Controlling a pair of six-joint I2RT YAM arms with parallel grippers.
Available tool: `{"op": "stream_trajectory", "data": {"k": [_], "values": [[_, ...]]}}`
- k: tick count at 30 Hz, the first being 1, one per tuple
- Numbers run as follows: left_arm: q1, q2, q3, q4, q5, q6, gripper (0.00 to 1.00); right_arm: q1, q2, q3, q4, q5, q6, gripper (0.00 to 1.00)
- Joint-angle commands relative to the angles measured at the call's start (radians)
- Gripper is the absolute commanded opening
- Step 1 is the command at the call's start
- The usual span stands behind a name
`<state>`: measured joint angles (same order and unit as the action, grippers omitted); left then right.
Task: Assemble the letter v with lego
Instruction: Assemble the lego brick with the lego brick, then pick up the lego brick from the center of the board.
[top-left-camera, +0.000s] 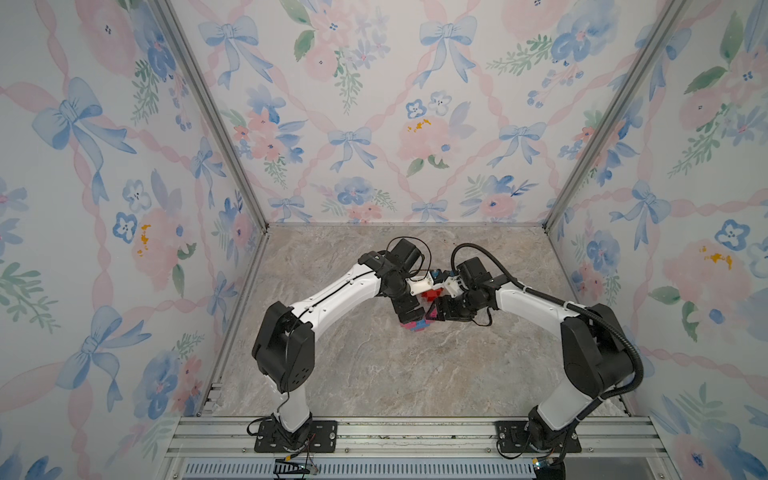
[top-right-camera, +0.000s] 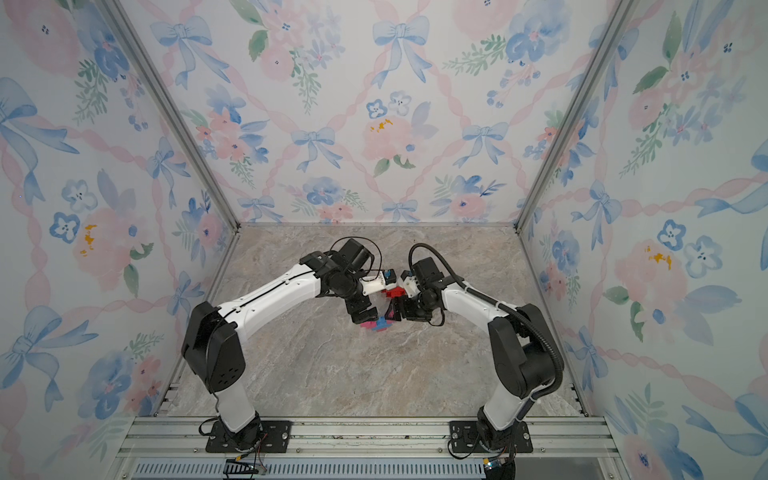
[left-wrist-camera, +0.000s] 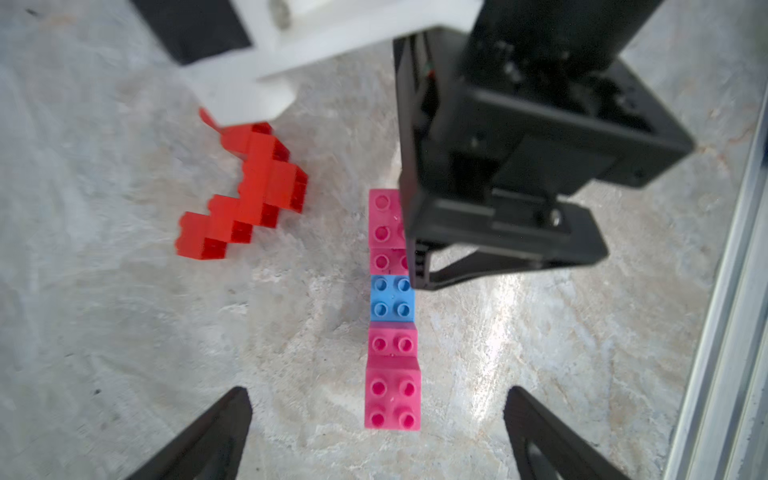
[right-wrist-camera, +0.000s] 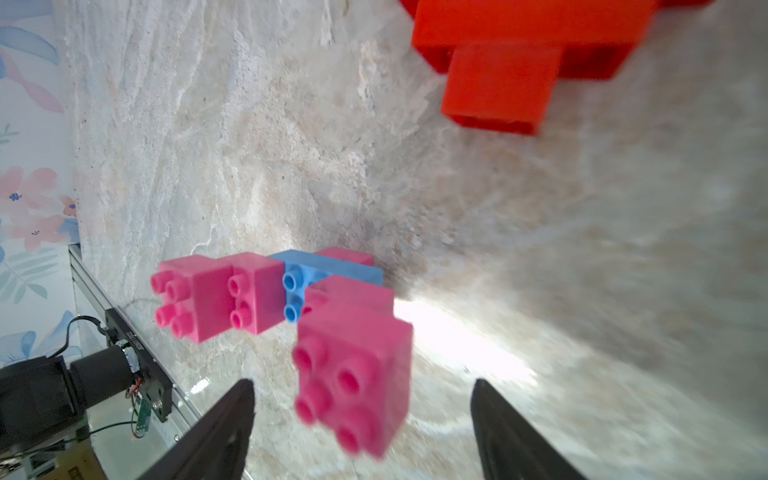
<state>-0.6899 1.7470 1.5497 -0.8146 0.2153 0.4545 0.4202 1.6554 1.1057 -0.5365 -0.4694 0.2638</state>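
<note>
A stepped lego piece of pink bricks with a blue brick (left-wrist-camera: 392, 298) in its middle rests on the marble table (top-left-camera: 395, 374); it shows in both top views (top-left-camera: 415, 326) (top-right-camera: 376, 325). My left gripper (left-wrist-camera: 378, 411) is open, its fingers wide on either side of the near pink end brick (left-wrist-camera: 392, 397) and not touching it. My right gripper (right-wrist-camera: 361, 390) is open at the opposite pink end brick (right-wrist-camera: 353, 374), which looks blurred. Its black body (left-wrist-camera: 519, 166) hides part of the far pink brick. A stepped red lego piece (left-wrist-camera: 245, 195) (right-wrist-camera: 519, 54) lies apart, behind both grippers (top-left-camera: 430, 296).
An aluminium rail (left-wrist-camera: 727, 332) borders the table. Floral walls enclose the table on three sides. Both arms (top-left-camera: 332, 291) (top-left-camera: 540, 299) bend inward and meet near the table's middle.
</note>
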Motion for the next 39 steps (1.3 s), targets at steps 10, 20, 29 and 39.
{"op": "stream_trajectory", "data": {"k": [10,20,29,39], "values": [[0.172,-0.438,-0.433,0.441,-0.228,-0.582,0.94,0.134,-0.051,0.227,-0.328,0.292,-1.013,0.77],[0.292,-0.714,-0.661,0.519,-0.22,-0.642,0.88,0.249,0.219,0.415,-0.395,0.323,-1.235,0.71],[0.314,-0.693,-0.673,0.534,-0.197,-0.626,0.87,0.277,0.326,0.456,-0.356,0.322,-1.288,0.69],[0.314,-0.684,-0.681,0.554,-0.229,-0.624,0.87,0.279,0.372,0.453,-0.332,0.296,-1.282,0.6]]}}
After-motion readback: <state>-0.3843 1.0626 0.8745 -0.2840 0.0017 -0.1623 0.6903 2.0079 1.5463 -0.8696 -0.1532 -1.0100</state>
